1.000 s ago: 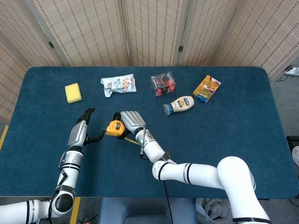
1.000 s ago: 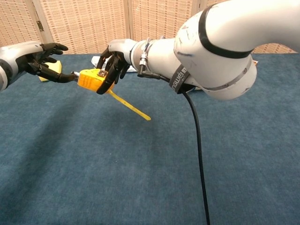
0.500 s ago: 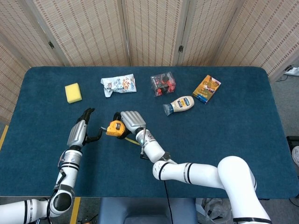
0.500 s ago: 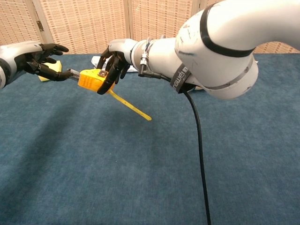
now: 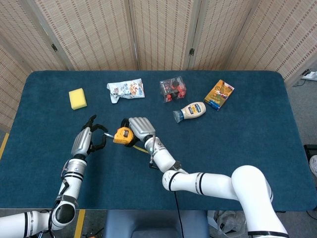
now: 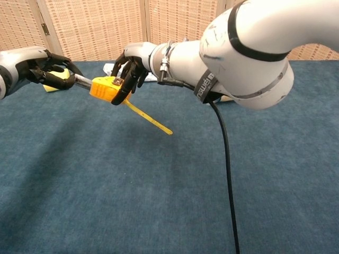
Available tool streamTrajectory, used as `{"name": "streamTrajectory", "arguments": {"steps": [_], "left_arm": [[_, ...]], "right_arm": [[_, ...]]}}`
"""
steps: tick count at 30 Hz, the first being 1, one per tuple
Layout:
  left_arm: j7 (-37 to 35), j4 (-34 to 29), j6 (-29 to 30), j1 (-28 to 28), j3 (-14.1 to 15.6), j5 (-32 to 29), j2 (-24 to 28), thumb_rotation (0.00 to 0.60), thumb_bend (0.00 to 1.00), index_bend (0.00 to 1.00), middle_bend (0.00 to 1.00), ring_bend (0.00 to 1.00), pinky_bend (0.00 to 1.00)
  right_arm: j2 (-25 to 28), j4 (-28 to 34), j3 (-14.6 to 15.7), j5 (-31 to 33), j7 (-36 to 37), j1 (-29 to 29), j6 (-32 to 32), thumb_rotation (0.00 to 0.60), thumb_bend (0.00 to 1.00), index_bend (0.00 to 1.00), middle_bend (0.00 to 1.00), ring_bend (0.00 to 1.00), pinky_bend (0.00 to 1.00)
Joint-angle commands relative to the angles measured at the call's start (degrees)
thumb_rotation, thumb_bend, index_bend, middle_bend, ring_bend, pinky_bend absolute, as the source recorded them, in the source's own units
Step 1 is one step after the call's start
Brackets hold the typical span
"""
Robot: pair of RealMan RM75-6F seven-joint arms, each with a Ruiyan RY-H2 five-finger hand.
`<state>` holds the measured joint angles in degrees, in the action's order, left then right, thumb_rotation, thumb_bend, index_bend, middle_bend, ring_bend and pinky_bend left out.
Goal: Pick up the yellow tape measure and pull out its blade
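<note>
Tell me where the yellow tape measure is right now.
In the head view the yellow tape measure is left of centre, held off the table by the right hand, with the left hand just to its left.

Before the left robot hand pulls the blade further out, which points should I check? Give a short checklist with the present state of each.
1. Right robot hand holds the tape measure off the table: ok.
2. Left robot hand closed on the blade tip: ok.
3. A short piece of blade shows between case and left robot hand: ok.
4. Yellow strap hangs free of both robot hands: ok.
5. Sponge beyond the pulling path: ok in head view.
6. Blade lock released: cannot tell.
</note>
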<state>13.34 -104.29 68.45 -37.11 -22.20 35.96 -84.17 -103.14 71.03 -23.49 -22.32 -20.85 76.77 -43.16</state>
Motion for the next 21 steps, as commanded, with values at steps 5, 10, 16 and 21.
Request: {"name": "streamTrajectory", "arguments": {"steps": [5, 10, 16, 21], "left_arm": [[-1.05, 0.24, -0.16, 0.19, -0.03, 0.19, 0.09, 0.578, 0.64, 0.60, 0.00, 0.00, 0.00], [-1.57, 0.40, 0.01, 0.35, 0.13, 0.84, 0.08, 0.579, 0.66, 0.62, 0.02, 0.00, 0.00], [-2.02, 0.59, 0.14, 0.59, 0.34, 1.55, 0.30, 0.577, 0.68, 0.64, 0.03, 0.00, 0.00], [-3.01, 1.35, 0.03, 1.26, 0.53, 2.01, 0.87, 0.580, 0.68, 0.64, 0.03, 0.00, 0.00]], "right_arm": [[0.47, 0.30, 0.10, 0.46, -0.24, 0.04, 0.07, 0.600, 0.18, 0.63, 0.56, 0.47, 0.27], [0.92, 0.50, 0.27, 0.95, -0.52, 0.09, 0.17, 0.600, 0.18, 0.63, 0.56, 0.47, 0.27], [1.85, 1.21, 0.72, 1.34, -0.77, -0.15, 0.36, 0.600, 0.18, 0.63, 0.56, 0.47, 0.27], [3.63, 2.62, 1.47, 0.77, -0.77, -1.11, 0.07, 0.600, 0.18, 0.63, 0.56, 0.47, 0.27]]}}
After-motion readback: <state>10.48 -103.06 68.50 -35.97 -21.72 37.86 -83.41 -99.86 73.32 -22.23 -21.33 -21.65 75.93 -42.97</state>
